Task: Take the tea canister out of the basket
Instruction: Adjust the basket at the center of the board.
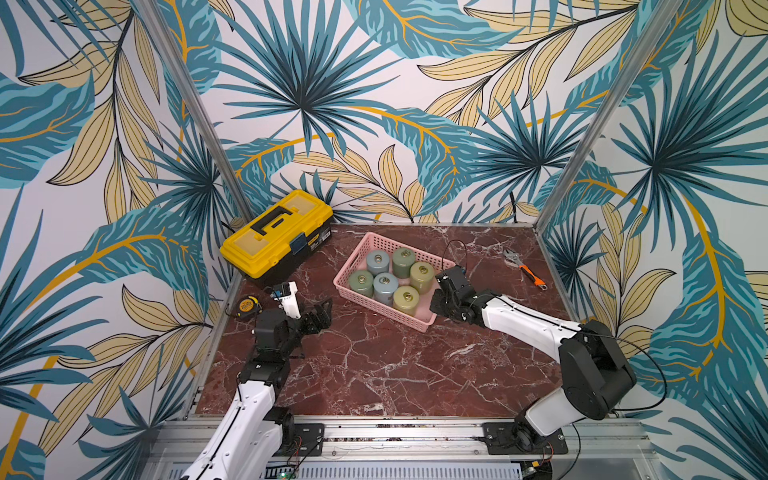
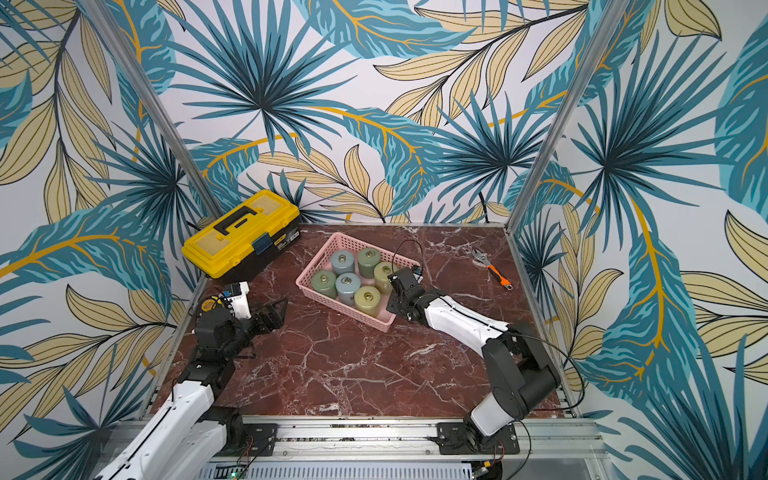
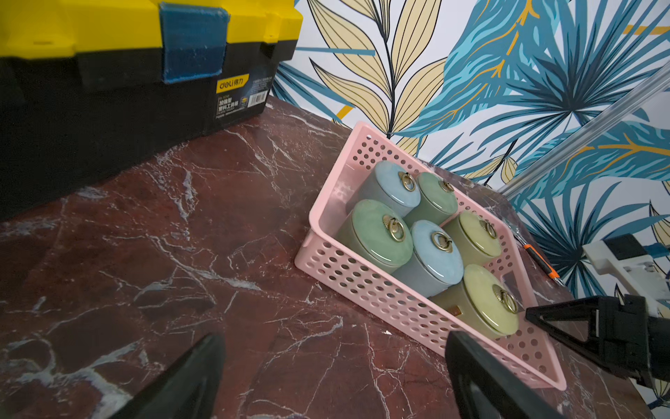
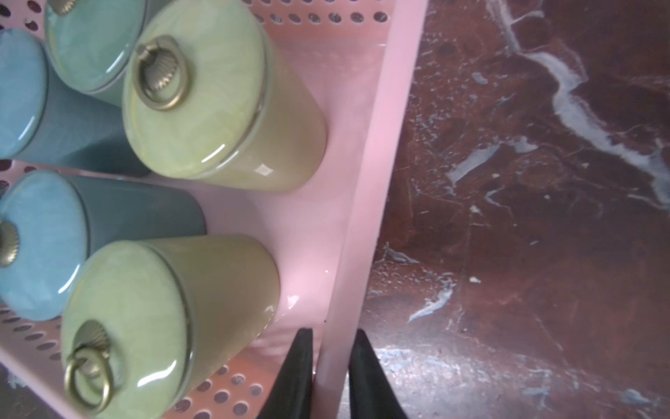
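Step in hand: bracing, not yet lifting. The right tool (image 4: 331, 332) is clenched on the short right-hand end wall of the shallow pink perforated plastic basket (image 1: 374, 305), one finger inside and one outside, about midway along it. It holds no canister.

The left tool (image 1: 318, 316) hangs released, jaws wide, over bare bench near the yellow-and-black plastic toolbox (image 1: 276, 232), apart from the basket.

Task's thing: the glazed cylindrical tea canisters (image 1: 406, 300), each with a brass ring pull on the lid, all stand upright inside the basket, packed in two rows and touching or nearly so. None is out.

Count:
- canisters, six: two pale blue, two sage green, two yellow-green
- basket, one
- toolbox, one
- orange-handled adjustable wrench (image 1: 523, 268), one, at the far right of the bench
- yellow tape measure (image 1: 247, 304), one, behind the left arm

Next move, as a judgement: with the basket pinned, the left tool likely crosses to it, comes down from above and straddles one canister. Little room shows between neighbours, so an outer canister on the left side looks the easiest. Which canister is meant cannot be told.
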